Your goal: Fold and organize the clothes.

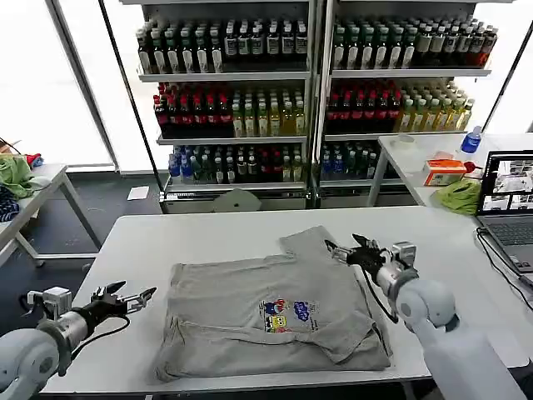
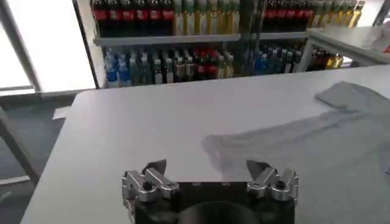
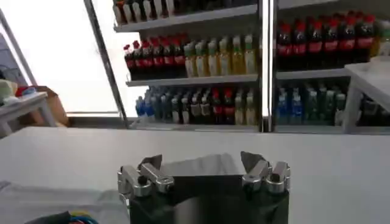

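A light grey T-shirt with a multicoloured chest print is lying partly folded at the centre of the white surface, one sleeve still sticking out toward 12 o'clock and the hem bunching unevenly. The left tool is hovering at the shirt's 9 o'clock edge, released and holding nothing. The right tool is hovering at 2 o'clock beside the loose sleeve, likewise spread and bare. Judging by the rumpled shape, folding is only beginning; tidying remains.
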You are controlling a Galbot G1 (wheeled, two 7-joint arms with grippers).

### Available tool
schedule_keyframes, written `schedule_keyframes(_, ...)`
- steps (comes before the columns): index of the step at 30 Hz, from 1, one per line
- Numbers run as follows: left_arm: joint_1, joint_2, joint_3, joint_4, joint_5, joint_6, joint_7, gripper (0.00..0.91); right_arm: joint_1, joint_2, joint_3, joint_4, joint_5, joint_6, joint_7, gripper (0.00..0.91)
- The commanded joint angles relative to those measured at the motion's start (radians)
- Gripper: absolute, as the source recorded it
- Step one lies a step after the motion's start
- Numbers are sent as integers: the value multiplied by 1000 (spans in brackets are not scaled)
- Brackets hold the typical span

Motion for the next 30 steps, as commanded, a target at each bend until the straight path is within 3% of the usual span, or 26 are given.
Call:
schedule_keyframes(1,-281,15,212,209,-21,-6,18,907,273,68,-113,-338,-38,-1,-77,907)
schedule_keyframes(5,-337,-17,266,267,-10,-20,23,907,314,98,-115,-460,-54,22,-126,907)
schedule_keyframes(7,-351,-29,281,275,-7,-20,24,907,321,96,-128,-502,-111,44,-190,907)
schedule_keyframes(9,-357,-37,292,280,-6,-20,27,907,324,93,-142,-530,-123,60,-220,907)
schedule_keyframes(16,-373,-63,319,311,16,-26,30,907,336,119,-141,-617,-125,68,-218,907)
schedule_keyframes(30,-441,-107,400,353,29,-34,37,907,343,141,-183,-627,-117,52,-220,907)
